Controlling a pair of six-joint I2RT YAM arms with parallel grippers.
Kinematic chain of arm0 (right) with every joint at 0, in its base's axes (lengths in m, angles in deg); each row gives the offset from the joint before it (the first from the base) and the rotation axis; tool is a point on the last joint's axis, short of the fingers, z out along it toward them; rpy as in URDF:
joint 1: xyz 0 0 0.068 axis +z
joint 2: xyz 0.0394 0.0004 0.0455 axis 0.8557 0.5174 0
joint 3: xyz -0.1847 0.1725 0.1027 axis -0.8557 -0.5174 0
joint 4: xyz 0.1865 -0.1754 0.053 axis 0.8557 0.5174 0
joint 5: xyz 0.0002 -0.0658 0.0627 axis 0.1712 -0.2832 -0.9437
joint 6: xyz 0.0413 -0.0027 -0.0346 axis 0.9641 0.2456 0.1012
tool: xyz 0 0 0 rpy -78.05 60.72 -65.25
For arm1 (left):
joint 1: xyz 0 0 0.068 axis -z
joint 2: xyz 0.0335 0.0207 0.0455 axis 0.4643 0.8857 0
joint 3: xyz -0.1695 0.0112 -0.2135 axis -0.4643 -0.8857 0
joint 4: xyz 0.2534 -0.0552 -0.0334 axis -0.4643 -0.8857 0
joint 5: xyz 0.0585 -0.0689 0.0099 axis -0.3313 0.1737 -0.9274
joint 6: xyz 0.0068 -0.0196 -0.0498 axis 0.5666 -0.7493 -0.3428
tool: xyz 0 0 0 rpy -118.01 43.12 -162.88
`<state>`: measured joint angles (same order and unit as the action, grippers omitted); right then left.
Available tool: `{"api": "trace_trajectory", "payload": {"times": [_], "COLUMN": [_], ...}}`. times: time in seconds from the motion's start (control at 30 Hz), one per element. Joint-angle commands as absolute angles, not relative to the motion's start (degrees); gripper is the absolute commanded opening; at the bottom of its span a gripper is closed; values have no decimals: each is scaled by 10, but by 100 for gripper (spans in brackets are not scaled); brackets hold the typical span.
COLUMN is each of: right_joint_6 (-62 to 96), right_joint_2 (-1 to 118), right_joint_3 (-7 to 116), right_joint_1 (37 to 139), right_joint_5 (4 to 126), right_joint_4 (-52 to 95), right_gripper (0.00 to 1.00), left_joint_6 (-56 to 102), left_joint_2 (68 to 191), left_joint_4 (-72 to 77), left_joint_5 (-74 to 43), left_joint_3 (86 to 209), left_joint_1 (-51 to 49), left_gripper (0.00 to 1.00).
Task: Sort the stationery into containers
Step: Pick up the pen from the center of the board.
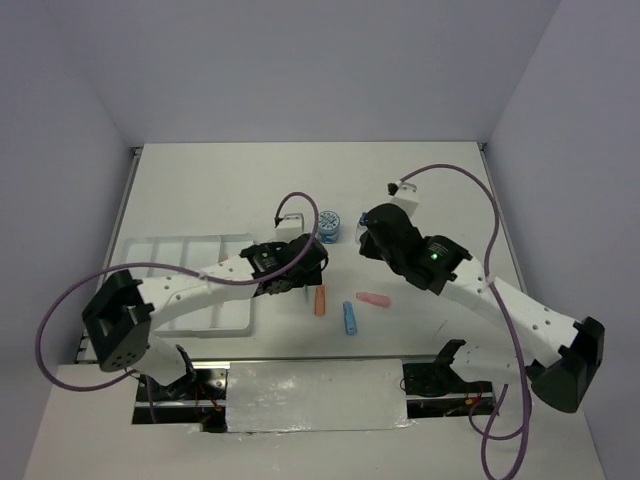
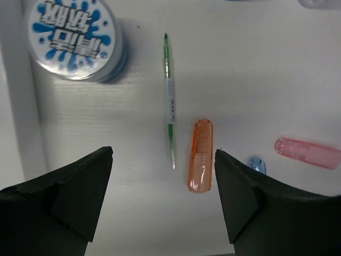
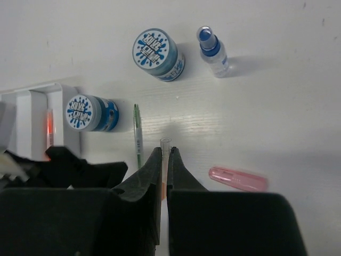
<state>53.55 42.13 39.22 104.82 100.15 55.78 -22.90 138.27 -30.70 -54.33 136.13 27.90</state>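
My right gripper (image 3: 165, 154) is shut on a thin thing whose clear end sticks out past the fingertips, above the table. My left gripper (image 2: 162, 181) is open and empty, low over the table, with a short orange marker (image 2: 201, 154) and a thin green pen (image 2: 169, 101) lying ahead between its jaws. Two blue-and-white pots (image 3: 157, 53) (image 3: 88, 113), a blue-capped bottle (image 3: 212, 50) and a pink marker (image 3: 237, 178) lie around. The white tray (image 1: 190, 250) is at the left. From above, the left gripper (image 1: 300, 270) and right gripper (image 1: 372, 240) are close together.
A short blue marker (image 1: 350, 318) lies beside the orange marker (image 1: 320, 300) and the pink marker (image 1: 373, 299) near the front. Something orange-red lies in a tray compartment (image 3: 49, 122). The left arm stretches over the tray's right part. Cables loop above both arms.
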Motion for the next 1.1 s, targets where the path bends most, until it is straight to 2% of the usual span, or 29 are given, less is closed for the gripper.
{"api": "trace_trajectory", "payload": {"times": [0.0,0.1,0.2,0.37,0.8,0.87,0.9,1.07], "right_joint_6": [517,503,489,466,448,446,445,445], "right_joint_2": [379,347,322,303,301,300,298,291], "right_joint_3": [374,367,359,345,318,316,314,315], "right_joint_1": [1048,1048,1048,1048,1048,1048,1048,1048], "right_joint_5": [1032,1027,1019,1010,985,981,979,977], "right_joint_4": [605,608,604,591,560,557,554,553], "right_gripper": [0,0,0,0,0,0,0,0], "left_joint_6": [-241,-252,-253,-260,-267,-264,-262,-267], "left_joint_2": [1440,1505,1526,1548,1583,1585,1588,1603], "left_joint_4": [-289,-301,-282,-287,-268,-264,-257,-245], "left_joint_5": [-519,-515,-504,-516,-515,-513,-510,-492], "left_joint_3": [1411,1436,1435,1440,1419,1414,1410,1392], "left_joint_1": [273,266,264,258,245,245,242,240], "left_gripper": [89,87,81,78,60,55,48,32]}}
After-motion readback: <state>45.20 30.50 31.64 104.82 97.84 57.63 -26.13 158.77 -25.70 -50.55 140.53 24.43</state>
